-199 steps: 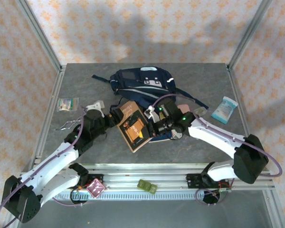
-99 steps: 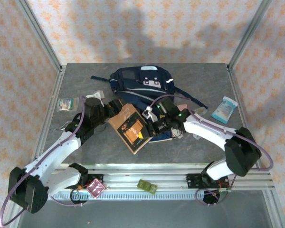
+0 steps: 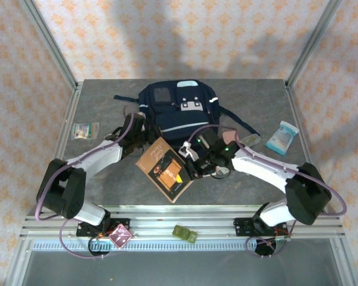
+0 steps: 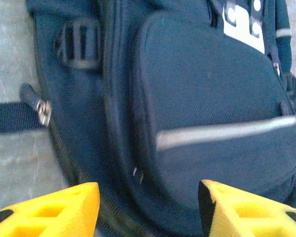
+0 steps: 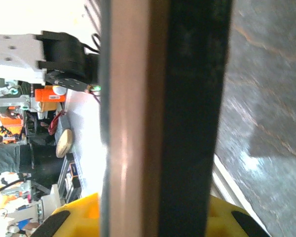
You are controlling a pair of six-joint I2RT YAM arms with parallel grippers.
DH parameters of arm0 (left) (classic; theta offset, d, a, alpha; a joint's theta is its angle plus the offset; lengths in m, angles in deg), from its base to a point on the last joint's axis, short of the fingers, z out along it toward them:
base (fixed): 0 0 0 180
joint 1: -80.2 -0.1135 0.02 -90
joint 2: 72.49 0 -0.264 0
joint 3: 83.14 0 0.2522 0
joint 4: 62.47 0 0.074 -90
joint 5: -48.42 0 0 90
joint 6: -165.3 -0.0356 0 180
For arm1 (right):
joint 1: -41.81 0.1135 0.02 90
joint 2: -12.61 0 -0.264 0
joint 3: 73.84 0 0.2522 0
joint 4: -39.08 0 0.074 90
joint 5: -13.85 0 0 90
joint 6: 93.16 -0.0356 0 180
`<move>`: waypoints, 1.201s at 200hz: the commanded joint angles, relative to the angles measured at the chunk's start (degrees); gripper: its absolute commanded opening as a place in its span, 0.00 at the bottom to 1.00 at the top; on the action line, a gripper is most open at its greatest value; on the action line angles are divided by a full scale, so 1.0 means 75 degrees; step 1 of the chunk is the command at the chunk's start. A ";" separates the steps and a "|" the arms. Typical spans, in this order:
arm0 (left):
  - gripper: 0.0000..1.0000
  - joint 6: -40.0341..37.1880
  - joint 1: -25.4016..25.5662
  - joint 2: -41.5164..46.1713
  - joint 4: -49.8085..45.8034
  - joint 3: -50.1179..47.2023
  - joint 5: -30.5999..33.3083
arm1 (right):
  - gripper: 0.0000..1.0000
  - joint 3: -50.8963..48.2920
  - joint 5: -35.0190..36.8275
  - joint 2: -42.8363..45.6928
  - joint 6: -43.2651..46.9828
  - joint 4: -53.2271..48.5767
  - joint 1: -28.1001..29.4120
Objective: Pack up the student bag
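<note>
The student bag (image 3: 179, 113), a navy backpack with a white stripe, lies at the back middle of the table. My left gripper (image 3: 144, 134) is at its near left edge. In the left wrist view the yellow fingertips (image 4: 64, 210) stand apart, either side of the student bag's (image 4: 207, 84) dark side seam, so my left gripper (image 4: 148, 210) is open. My right gripper (image 3: 194, 164) is shut on the right edge of a brown book (image 3: 165, 169) with an orange label. The book is held tilted in front of the bag. Seen from the right wrist, the book's edge (image 5: 153, 98) runs between the fingers of my right gripper (image 5: 155, 217).
A light blue tissue packet (image 3: 281, 137) lies at the right of the table and a small green-printed packet (image 3: 85, 130) at the left. Dark straps (image 3: 126, 98) trail from both sides of the bag. A green block (image 3: 185, 233) and a pink piece (image 3: 120, 236) rest on the front rail.
My left arm has swung away from the book's left side up to the bag's near left edge, its jaws narrowing. The bag now lies squarer. The right gripper has carried the book slightly nearer.
</note>
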 commanded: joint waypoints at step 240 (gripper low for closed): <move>0.91 0.2681 -0.0096 0.1112 0.8524 -0.2229 -0.4039 | 0.06 0.0642 -0.0470 0.0819 -0.1471 0.3949 -0.1542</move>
